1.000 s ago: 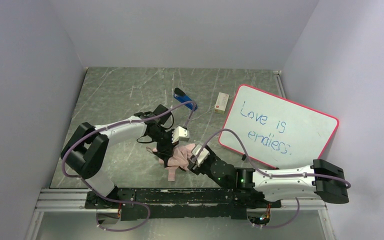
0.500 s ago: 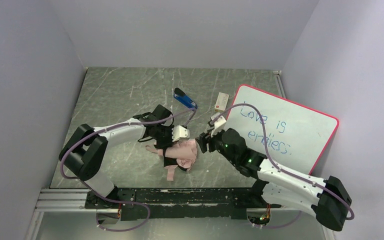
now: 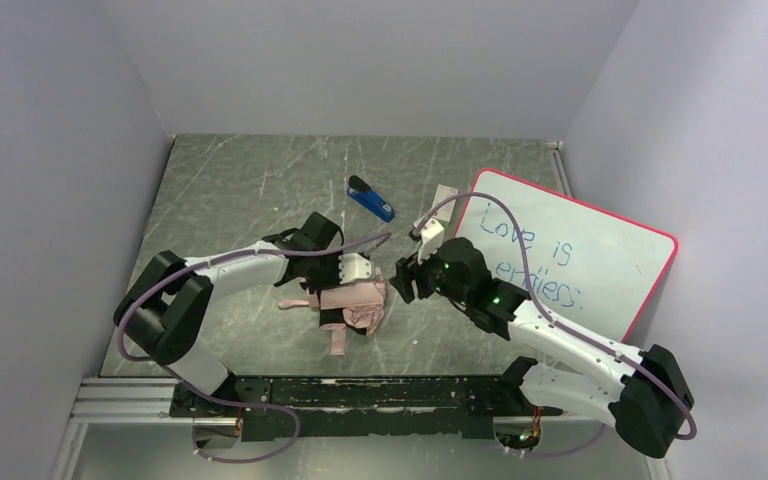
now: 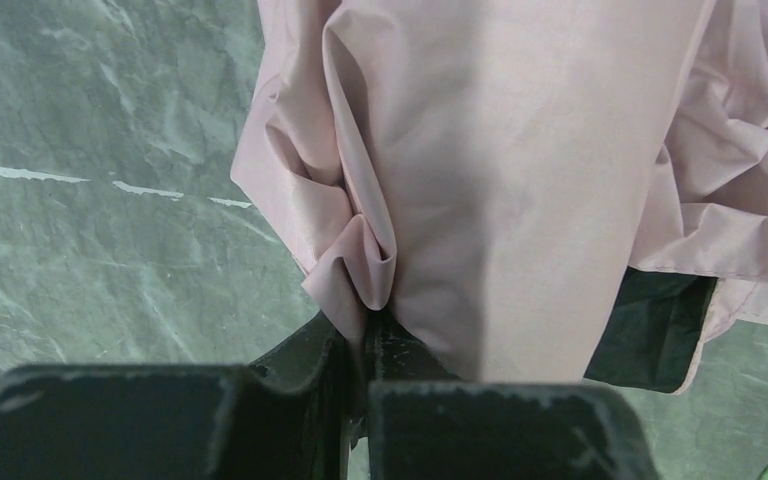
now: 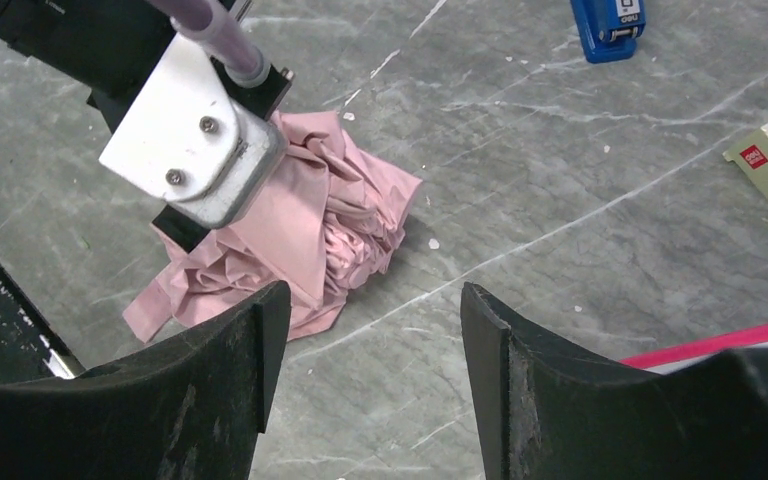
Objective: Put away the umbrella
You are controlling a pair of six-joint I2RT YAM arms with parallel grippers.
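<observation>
The left gripper (image 4: 360, 345) pinches the umbrella (image 3: 355, 303) fabric; the right gripper (image 5: 372, 305) hangs spread beside it.
The umbrella lies bunched near the middle of the table (image 3: 230, 190), pink with black lining showing. Left jaws together on a fold, right jaws apart, empty, just right of the bundle.

top cam: high, far | wrist cams: low, close | shared: umbrella (image 5: 345, 215)

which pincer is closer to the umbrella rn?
Left. The left pincer is shut on a fold of the umbrella; the right pincer is open, off to its right, not touching.
</observation>
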